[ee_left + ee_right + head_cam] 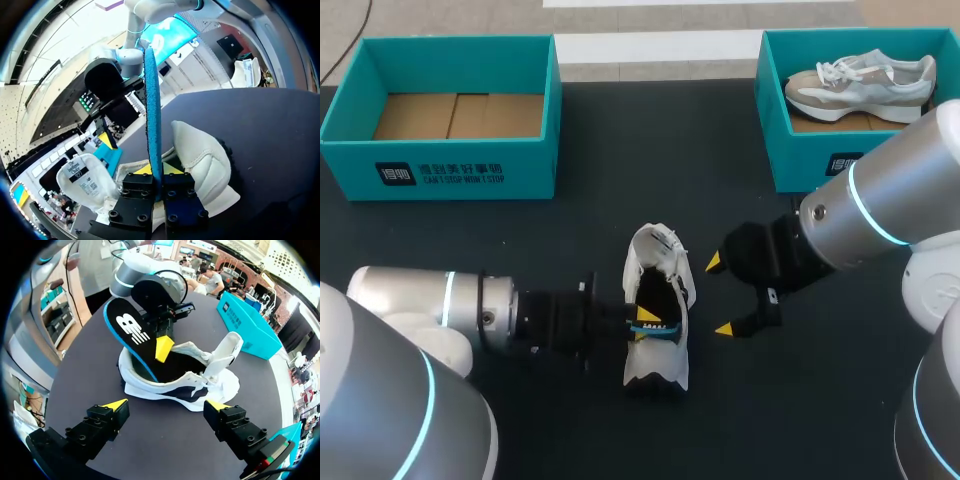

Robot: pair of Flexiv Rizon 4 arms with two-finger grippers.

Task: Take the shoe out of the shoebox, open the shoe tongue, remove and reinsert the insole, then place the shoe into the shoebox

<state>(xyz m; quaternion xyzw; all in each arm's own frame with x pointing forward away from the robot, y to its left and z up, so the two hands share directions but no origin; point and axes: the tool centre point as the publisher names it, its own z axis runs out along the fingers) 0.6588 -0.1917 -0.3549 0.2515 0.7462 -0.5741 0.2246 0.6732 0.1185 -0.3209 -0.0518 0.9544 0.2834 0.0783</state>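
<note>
Left hand [645, 325] [157, 170] is clamped on the insole [152, 110] [131, 327], one yellow-tipped finger pressed to each face of it. In the left wrist view the insole is seen edge-on, a thin blue strip standing up from between the fingers. In the right wrist view it shows its black top side with a white logo and a blue rim. It tilts up out of the heel end of the shoe [658, 290] [205, 160] [175, 385], and its lower end is down inside the opening.

The shoe is white with black patches on the sole. It lies in the middle of the dark worktop [620, 140], heel towards the robot and toe away. Its tongue [655, 245] [227, 350] is pulled up and forward, away from the opening, and the left arm comes in low from the left side to reach it.

Right hand [720, 296] [166, 405] is just beside the shoe on its other side. Its fingers are spread wide apart and hold nothing, and neither tip touches the shoe.

At the far left of the worktop stands the left box [440, 165] [250, 320], teal, with only its brown cardboard floor showing. At the far right stands the right box [800, 160], also teal, partly behind the right arm. A second shoe [860, 85], beige and white with white laces, lies on its side in it.
</note>
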